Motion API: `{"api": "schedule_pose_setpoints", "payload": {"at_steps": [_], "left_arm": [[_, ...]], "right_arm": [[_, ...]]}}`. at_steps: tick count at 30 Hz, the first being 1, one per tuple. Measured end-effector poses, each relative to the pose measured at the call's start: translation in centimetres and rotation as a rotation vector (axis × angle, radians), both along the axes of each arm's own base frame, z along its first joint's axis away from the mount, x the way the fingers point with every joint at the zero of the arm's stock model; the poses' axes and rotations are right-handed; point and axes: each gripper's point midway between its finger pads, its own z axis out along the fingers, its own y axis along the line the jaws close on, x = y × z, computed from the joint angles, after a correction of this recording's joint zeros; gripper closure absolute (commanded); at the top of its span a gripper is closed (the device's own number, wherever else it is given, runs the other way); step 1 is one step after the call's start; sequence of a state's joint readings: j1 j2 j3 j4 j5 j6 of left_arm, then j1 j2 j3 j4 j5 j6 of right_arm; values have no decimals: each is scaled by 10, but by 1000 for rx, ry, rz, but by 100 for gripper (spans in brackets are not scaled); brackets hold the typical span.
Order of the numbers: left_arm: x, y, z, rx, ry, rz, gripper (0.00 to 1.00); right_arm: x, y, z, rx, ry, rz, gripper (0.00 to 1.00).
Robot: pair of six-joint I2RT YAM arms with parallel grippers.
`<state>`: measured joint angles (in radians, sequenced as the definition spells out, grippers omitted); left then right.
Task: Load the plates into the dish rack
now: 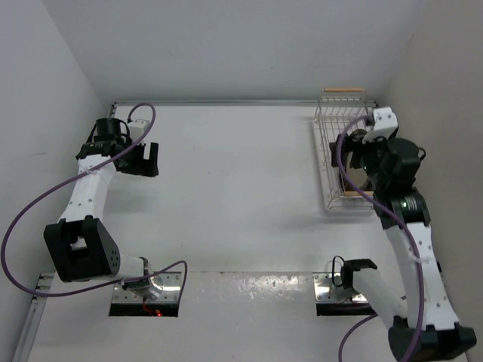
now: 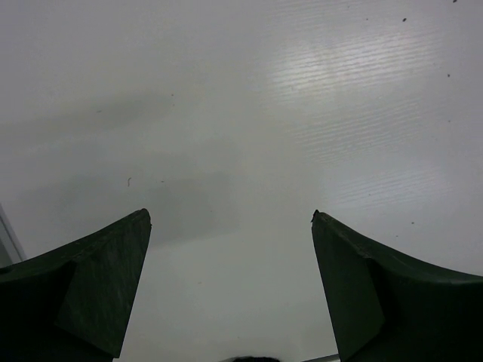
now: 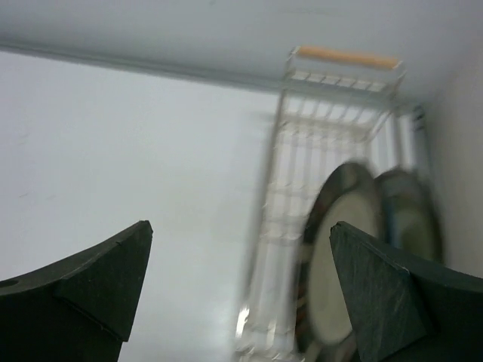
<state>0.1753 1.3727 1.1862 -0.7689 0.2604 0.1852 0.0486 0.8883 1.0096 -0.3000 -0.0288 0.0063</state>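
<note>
The white wire dish rack [image 1: 332, 132] stands at the far right of the table, with a wooden handle bar [image 1: 343, 90] at its far end. In the blurred right wrist view, a cream plate with a dark rim and a darker, bluish plate stand on edge in the rack [image 3: 302, 151]. One of them shows in the top view [image 1: 353, 181]. I cannot make out any floral pattern. My right gripper [image 3: 241, 226] is open and empty, hovering over the rack's middle. My left gripper [image 1: 140, 161] is open and empty at the far left, over bare table [image 2: 230, 215].
White walls close in the table at the left, back and right. The rack sits close to the right wall. A purple cable [image 1: 45, 204] loops from the left arm. Two metal mounting plates [image 1: 147, 290] lie at the near edge.
</note>
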Motion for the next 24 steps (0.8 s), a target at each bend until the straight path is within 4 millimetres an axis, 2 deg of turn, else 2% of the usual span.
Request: {"api": "schedule_pose_setpoints", "payload": {"at_steps": [1, 3, 7, 8, 13, 19, 24], "left_arm": [[0, 2, 0, 13, 1, 3, 8], [0, 6, -3, 35, 3, 5, 8], [-9, 9, -18, 52, 43, 6, 8], [-12, 9, -22, 57, 57, 3, 8], [-26, 13, -44, 98, 117, -15, 8], [-49, 14, -75, 127, 220, -40, 7], [-53, 12, -79, 119, 239, -47, 7]], "right_arm": [[-13, 7, -9, 62, 4, 20, 0], [-36, 18, -42, 171, 51, 39, 0], [-72, 31, -131, 376, 257, -8, 0], [-75, 32, -145, 416, 272, -24, 0], [-81, 36, -136, 578, 180, -51, 0], [-83, 36, -134, 648, 97, -57, 0], [-89, 41, -137, 645, 114, -26, 0]]}}
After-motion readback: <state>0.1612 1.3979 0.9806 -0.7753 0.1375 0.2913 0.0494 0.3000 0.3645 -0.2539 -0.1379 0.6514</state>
